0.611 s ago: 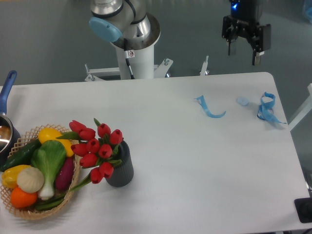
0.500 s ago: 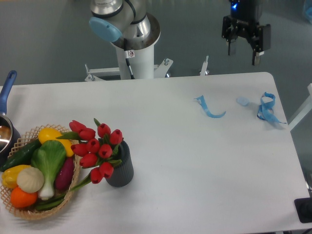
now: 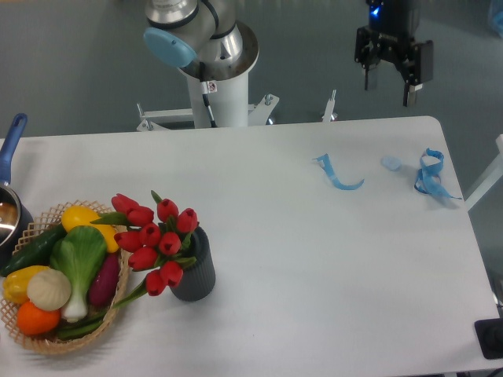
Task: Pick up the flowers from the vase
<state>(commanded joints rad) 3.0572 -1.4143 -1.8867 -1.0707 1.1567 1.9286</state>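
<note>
far to the hand's lower left, at the left edge of the table (image 3: 314,267), a woven basket (image 3: 31,339) holds vegetables, and just beside it, about a vase's width away, stands the vase (image 3: 196,271), a short ribbed dark grey cylinder. the flowers (image 3: 153,236) sit in its mouth, the red buds leaning out toward the basket, with one or two drooping low over the vase's left side. moving right, the table is bare until the blue ribbons (image 3: 428,177), which lie almost directly below the hand. the hand (image 3: 388,82) hangs high beyond the far right edge of the table, well apart from the flowers, fingers spread and released, holding nothing. the reach has not begun in earnest, so the step in hand looks like the long approach across the table. to do it well, the hand should travel high enough to clear the buds, come in above the bunch, then lower with fingers open around the stems just over the vase's rim rather than the soft heads. since the bunch tilts left, centring on the stems instead of the bud cluster matters, and a straight upward lift should keep the vase from tipping into the basket.
</note>
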